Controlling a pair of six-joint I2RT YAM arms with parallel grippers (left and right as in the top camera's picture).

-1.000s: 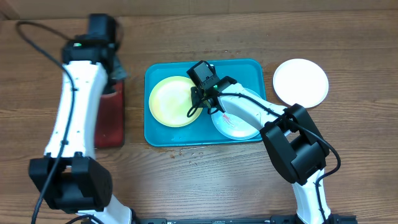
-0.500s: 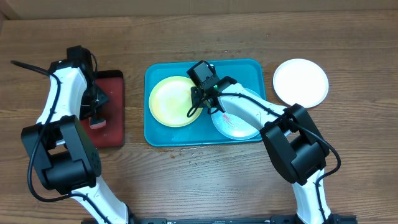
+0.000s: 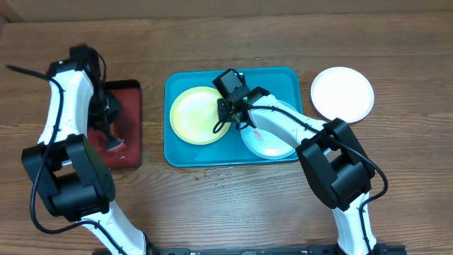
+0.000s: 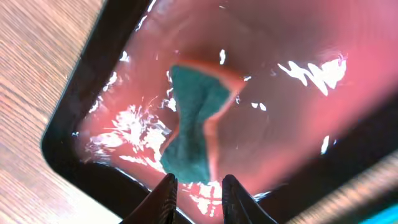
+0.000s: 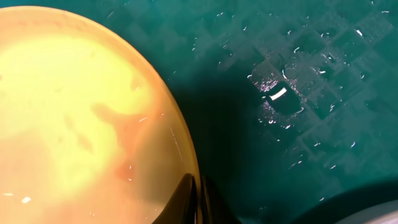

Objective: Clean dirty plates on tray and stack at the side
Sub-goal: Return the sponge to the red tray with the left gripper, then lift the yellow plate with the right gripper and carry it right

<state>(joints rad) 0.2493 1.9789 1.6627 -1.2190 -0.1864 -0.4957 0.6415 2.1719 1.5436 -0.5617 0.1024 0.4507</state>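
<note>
Teal tray (image 3: 297, 81), long axis left-right, holds yellow plate (image 3: 192, 117) and mint plate (image 3: 272, 145), flat, face up; white plate (image 3: 342, 93) lies on table (image 3: 226, 212) beside it. My right gripper (image 5: 198, 199) pinches the yellow rim; left gripper (image 4: 196, 190), parted and empty, hangs over sponge (image 4: 196, 124) in red tray (image 3: 127, 152).

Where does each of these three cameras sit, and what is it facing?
Overhead: above the table, looking straight down on teal tray, red tray, both arms.
Left wrist: on left arm, facing down at sponge in red tray; left gripper shows parted fingers.
Right wrist: on right arm, close on rim of yellow-green plate; right gripper shut on it.
Shared: overhead and right wrist both see that plate.
</note>
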